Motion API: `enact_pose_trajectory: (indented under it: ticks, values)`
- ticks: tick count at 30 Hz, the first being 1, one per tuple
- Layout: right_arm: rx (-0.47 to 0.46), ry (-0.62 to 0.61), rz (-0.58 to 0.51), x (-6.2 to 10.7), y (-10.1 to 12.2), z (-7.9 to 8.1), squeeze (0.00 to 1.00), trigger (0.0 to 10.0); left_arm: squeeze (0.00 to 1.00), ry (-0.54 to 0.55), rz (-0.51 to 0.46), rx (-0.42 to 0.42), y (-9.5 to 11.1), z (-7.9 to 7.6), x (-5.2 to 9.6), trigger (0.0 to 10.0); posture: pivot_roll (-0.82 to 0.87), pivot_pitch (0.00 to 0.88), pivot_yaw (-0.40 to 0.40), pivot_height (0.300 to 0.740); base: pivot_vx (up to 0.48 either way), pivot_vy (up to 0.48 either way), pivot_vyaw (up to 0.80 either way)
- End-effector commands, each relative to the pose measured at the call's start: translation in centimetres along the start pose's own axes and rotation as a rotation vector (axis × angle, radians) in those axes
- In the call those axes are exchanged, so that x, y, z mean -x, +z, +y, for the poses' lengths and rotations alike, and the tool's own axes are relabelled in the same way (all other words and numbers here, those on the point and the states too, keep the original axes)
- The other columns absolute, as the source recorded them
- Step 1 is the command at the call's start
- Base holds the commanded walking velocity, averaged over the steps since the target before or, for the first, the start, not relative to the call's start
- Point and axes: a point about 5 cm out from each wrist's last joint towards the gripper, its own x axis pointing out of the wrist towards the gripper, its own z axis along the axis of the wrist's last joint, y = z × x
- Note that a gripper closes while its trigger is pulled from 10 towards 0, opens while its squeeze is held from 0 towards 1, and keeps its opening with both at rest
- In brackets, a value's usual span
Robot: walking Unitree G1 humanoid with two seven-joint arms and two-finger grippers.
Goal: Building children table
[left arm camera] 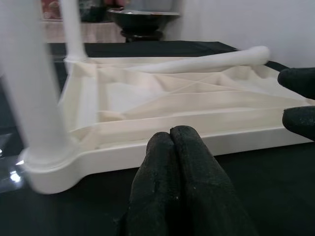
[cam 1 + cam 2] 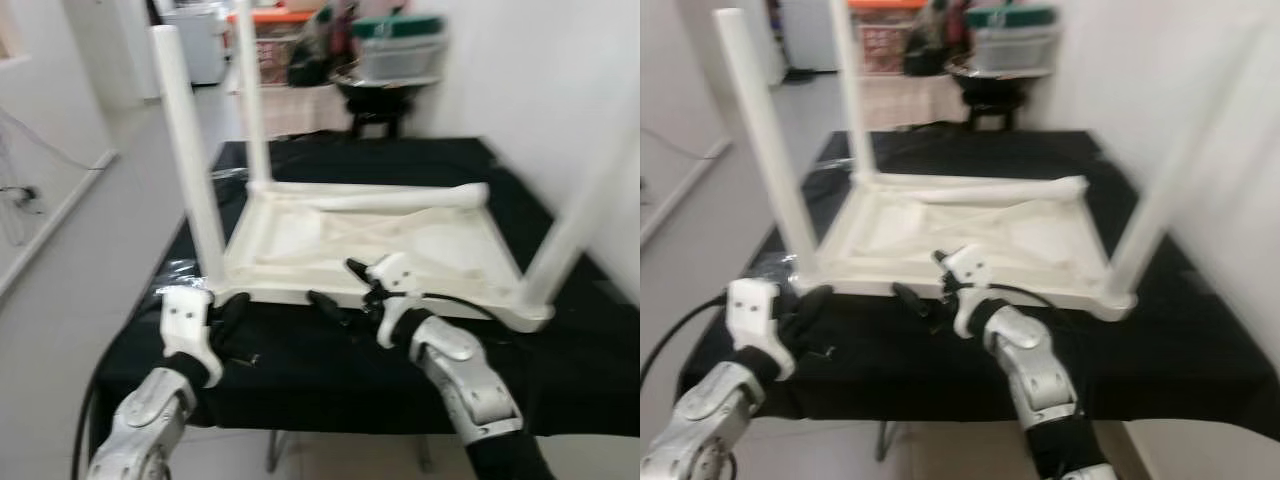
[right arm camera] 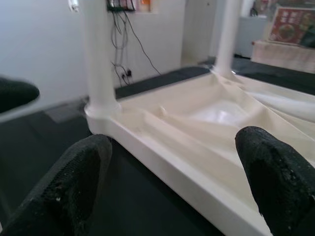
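White upturned table (image 2: 370,245) just beyond right claw (image 2: 338,285), fingers spread

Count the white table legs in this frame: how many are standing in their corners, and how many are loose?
4: three legs upright, at the near-left, far-left and near-right corners of the upturned tabletop; the fourth leg lies loose along its far edge.

Motion blur smeared the near right table leg (image 2: 585,215), and 2 upright legs ran past the top edge.
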Motion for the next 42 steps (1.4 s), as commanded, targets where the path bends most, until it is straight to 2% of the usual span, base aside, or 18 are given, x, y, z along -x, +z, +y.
enact_pose_trajectory:
  ticks: [1, 3, 4, 7, 8, 10, 13, 18, 21, 22, 23, 26, 29, 31, 33, 37, 39, 42]
  values:
    - [0.048, 0.017, 0.043, -0.2, 0.0, 0.0, 0.00, 10.0, 0.00, -0.006, 0.016, -0.005, -0.1, -0.1, 0.0, 10.0, -0.04, 0.000, 0.000, 0.740, 0.000, 0.000, 0.00]
    - [0.145, 0.044, 0.083, -0.6, 0.4, 0.0, 0.00, 10.0, 0.00, -0.014, 0.012, -0.005, -0.1, -0.1, 0.1, 10.0, -0.03, 0.000, -0.002, 0.740, 0.000, 0.000, 0.00]
    - [0.145, 0.044, 0.083, -0.6, 0.4, 0.0, 0.00, 10.0, 0.00, -0.014, 0.012, -0.005, -0.1, -0.1, 0.1, 10.0, -0.03, 0.000, -0.002, 0.740, 0.000, 0.000, 0.00]
    - [0.333, 0.089, 0.136, -1.4, 1.5, -0.5, 0.00, 10.0, 0.00, -0.020, 0.009, -0.001, 0.0, -0.2, 0.3, 10.0, -0.02, 0.000, -0.008, 0.740, 0.000, 0.000, 0.00]
    - [0.333, 0.089, 0.136, -1.4, 1.5, -0.5, 0.00, 10.0, 0.00, -0.020, 0.009, -0.001, 0.0, -0.2, 0.3, 10.0, -0.02, 0.000, -0.008, 0.740, 0.000, 0.000, 0.00]
    - [0.392, 0.139, 0.143, -2.3, 2.5, -0.5, 0.00, 10.0, 0.00, -0.003, 0.007, 0.003, 0.0, -0.1, 0.6, 10.0, -0.02, 0.000, -0.009, 0.740, 0.000, 0.000, 0.00]
    - [0.403, 0.186, 0.131, -3.0, 3.2, -0.3, 0.00, 10.0, 0.00, 0.020, 0.005, 0.002, 0.1, 0.0, 0.8, 10.0, -0.01, 0.000, -0.016, 0.740, 0.000, 0.000, 0.00]
    - [0.414, 0.145, 0.151, -4.8, 3.5, 0.0, 0.00, 10.0, 0.00, 0.074, -0.002, -0.019, 0.2, 0.1, 1.3, 10.0, 0.01, 0.001, -0.024, 0.740, 0.000, 0.076, 0.00]
    - [0.428, 0.090, 0.273, -6.0, 2.6, -0.6, 0.00, 10.0, 0.00, 0.088, -0.012, -0.027, 0.4, 0.2, 1.5, 10.0, 0.01, 0.005, -0.025, 0.740, 0.000, 0.000, 0.00]
    - [0.430, 0.095, 0.341, -6.4, 2.0, -1.1, 0.00, 10.0, 0.00, 0.079, -0.008, -0.034, 0.4, 0.0, 1.6, 10.0, 0.02, 0.006, -0.028, 0.740, 0.000, 0.000, 0.00]
    - [0.430, 0.095, 0.341, -6.4, 2.0, -1.1, 0.00, 10.0, 0.00, 0.079, -0.008, -0.034, 0.4, 0.0, 1.6, 10.0, 0.02, 0.006, -0.028, 0.740, 0.000, 0.000, 0.00]
    - [0.437, 0.122, 0.456, -6.8, 1.5, -2.1, 0.00, 10.0, 0.00, 0.070, -0.001, -0.058, 0.5, -0.2, 1.8, 10.0, 0.02, 0.012, -0.032, 0.740, 0.000, 0.000, 0.00]
    - [0.430, 0.148, 0.550, -6.7, 1.2, -2.8, 0.00, 10.0, 0.00, 0.088, 0.007, -0.065, 0.5, -0.4, 2.3, 10.0, 0.03, 0.018, -0.034, 0.740, 0.000, 0.000, 0.00]
    - [0.447, 0.153, 0.638, -6.4, 1.0, -3.9, 0.00, 10.0, 0.00, 0.087, 0.029, -0.096, 0.5, -0.8, 3.1, 10.0, 0.03, 0.030, -0.039, 0.740, 0.000, 0.000, 0.00]
    - [0.460, 0.116, 0.698, -6.0, 1.1, -5.0, 0.00, 10.0, 0.00, 0.086, 0.047, -0.091, 0.2, -1.3, 3.9, 10.0, 0.04, 0.040, -0.044, 0.740, 0.000, 0.000, 0.00]
    - [0.480, 0.103, 0.725, -5.8, 1.1, -5.5, 0.00, 10.0, 0.00, 0.089, 0.052, -0.077, 0.0, -1.6, 4.3, 10.0, 0.05, 0.049, -0.047, 0.740, 0.000, 0.000, 0.00]
    - [0.485, 0.070, 0.777, -5.4, 1.3, -6.5, 0.00, 10.0, 0.00, 0.102, 0.045, -0.048, -0.1, -1.9, 4.9, 10.0, 0.06, 0.066, -0.051, 0.740, 0.000, 0.000, 0.00]
    - [0.429, -0.004, 0.822, -5.1, 1.4, -7.3, 0.00, 10.0, 0.00, 0.078, 0.032, -0.034, 0.1, -2.3, 5.2, 10.0, 0.06, 0.083, -0.052, 0.740, 0.000, 0.000, 0.00]
